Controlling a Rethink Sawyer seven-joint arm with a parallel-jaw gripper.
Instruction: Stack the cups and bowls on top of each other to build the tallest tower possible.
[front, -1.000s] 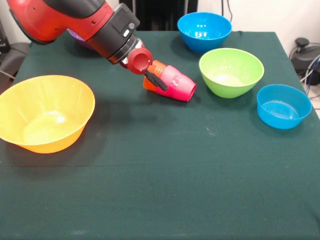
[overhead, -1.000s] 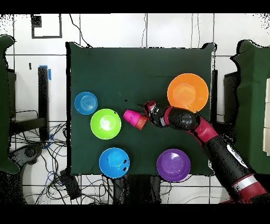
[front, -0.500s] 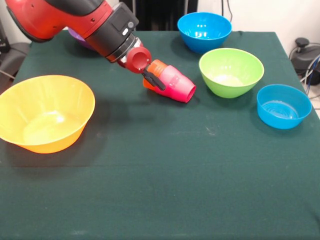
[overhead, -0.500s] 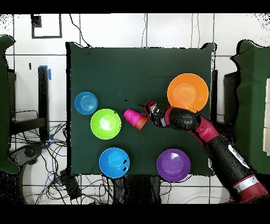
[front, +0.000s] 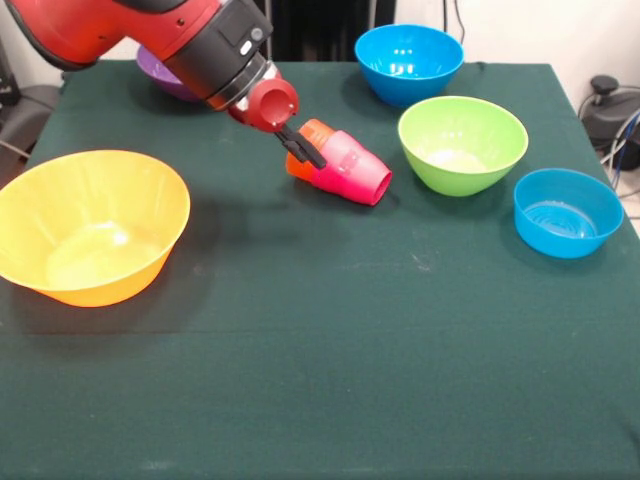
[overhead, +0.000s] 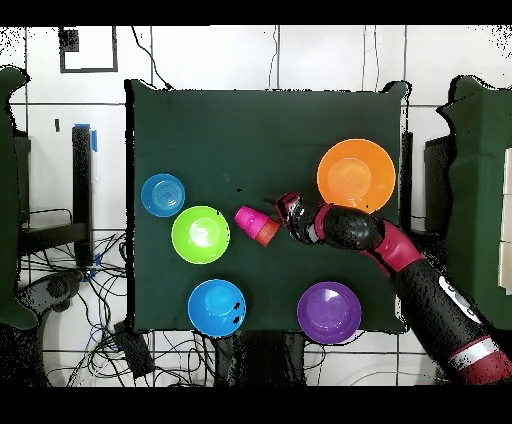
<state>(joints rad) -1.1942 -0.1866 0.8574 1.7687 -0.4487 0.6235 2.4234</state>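
Claw (front: 301, 148) at the end of the red and black arm, its dark tips clear of the orange end of the fallen tower (front: 340, 165); whether the tips are spread or closed cannot be told from either view.

Left to right across the desk (front: 320, 360), front view:

- Large orange-yellow bowl (front: 88, 226), upright near the left edge, mouth open to receive other pieces.
- Purple bowl (front: 168, 75), toward the far left corner, mostly hidden behind the arm.
- Tower, near the desk's middle toward the far edge: a red-pink cup with an orange cup nested in it, lying on its side, the red-pink cup's mouth turned toward the lime green bowl. Judged from this pose, the pair needs righting before anything more can go on it, which would explain the claw's position near its end.
- Large blue bowl (front: 408, 62), upright at the far edge.
- Medium lime green bowl (front: 462, 143), upright, just beside the tower.
- Smaller blue bowl (front: 567, 211), upright near the right edge.

All bowls stand apart from one another, none yet stacked. No brand, label or writing can be read on any piece.
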